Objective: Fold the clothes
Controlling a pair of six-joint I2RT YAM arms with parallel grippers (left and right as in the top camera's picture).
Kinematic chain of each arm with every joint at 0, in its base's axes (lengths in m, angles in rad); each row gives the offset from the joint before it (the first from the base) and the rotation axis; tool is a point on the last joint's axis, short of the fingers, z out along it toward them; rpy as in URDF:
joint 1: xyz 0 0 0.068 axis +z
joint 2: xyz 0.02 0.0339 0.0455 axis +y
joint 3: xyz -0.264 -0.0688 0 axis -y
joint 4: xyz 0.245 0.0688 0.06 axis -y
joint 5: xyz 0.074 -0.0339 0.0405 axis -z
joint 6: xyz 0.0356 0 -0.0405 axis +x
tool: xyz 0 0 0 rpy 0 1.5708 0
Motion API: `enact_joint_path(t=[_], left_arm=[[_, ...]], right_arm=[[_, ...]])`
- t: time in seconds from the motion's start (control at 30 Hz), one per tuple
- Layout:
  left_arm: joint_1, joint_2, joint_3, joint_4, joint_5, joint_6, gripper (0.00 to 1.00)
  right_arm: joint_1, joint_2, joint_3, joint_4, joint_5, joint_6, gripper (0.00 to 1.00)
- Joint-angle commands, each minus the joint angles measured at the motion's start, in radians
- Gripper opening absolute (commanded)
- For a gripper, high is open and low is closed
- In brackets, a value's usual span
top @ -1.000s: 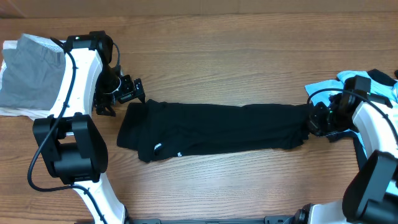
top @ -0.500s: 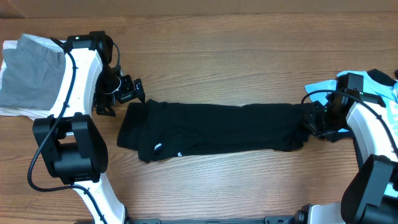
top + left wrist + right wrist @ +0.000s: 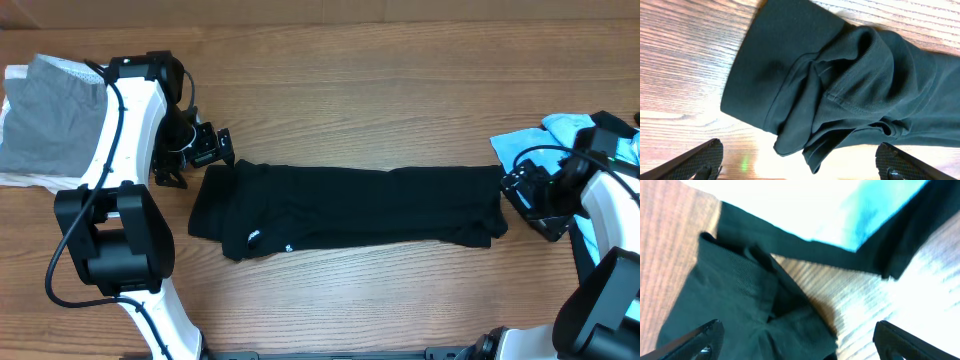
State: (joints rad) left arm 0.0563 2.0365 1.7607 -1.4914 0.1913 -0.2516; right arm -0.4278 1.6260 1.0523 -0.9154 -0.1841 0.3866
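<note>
Right gripper [image 3: 514, 196] jaws spread wide, gripping nothing. It sits just off the right end of the black shirt [image 3: 345, 208]. Left gripper [image 3: 200, 162] is also released, at the shirt's left end. Shirt lies as a long band across the table [image 3: 350, 80] — light blue shirt [image 3: 518, 143] at the right edge, grey garment [image 3: 50, 125] at the left edge.

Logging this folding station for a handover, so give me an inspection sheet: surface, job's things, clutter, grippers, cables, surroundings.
Surface: wooden table, bare around the garments.
Job's things: black shirt lying as a long strip mid-table; light blue shirt at the right edge.
Clutter: grey cloth on white cloth, far left.
Grippers: left gripper open, beside the strip's left end; right gripper open, at its right end, holding nothing.
Cables: black cables on both arms.
Surroundings: nothing seen.
</note>
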Motion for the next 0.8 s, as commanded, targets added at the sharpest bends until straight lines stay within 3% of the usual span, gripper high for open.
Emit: enact_joint_path(t=[0.0,0.33,0.53,0.77], left_arm=[[-0.006,-0.002,0.023,0.004,0.009,0.024,1.00],[-0.006,-0.002,0.023,0.001,0.009,0.024,1.00],[-0.006,-0.002,0.023,0.008,0.009,0.024,1.00],[-0.006,-0.002,0.023,0.031,0.010,0.024,1.00]], right_arm=[[-0.037,0.016,-0.006,0.021,-0.123,-0.101,1.00],[-0.081,0.190,-0.006,0.037,-0.312,-0.243,0.97],[-0.104,0.198,-0.006,0.023,-0.361,-0.287,0.97],[-0.019,0.239,-0.063,0.003,-0.408,-0.287,0.93]])
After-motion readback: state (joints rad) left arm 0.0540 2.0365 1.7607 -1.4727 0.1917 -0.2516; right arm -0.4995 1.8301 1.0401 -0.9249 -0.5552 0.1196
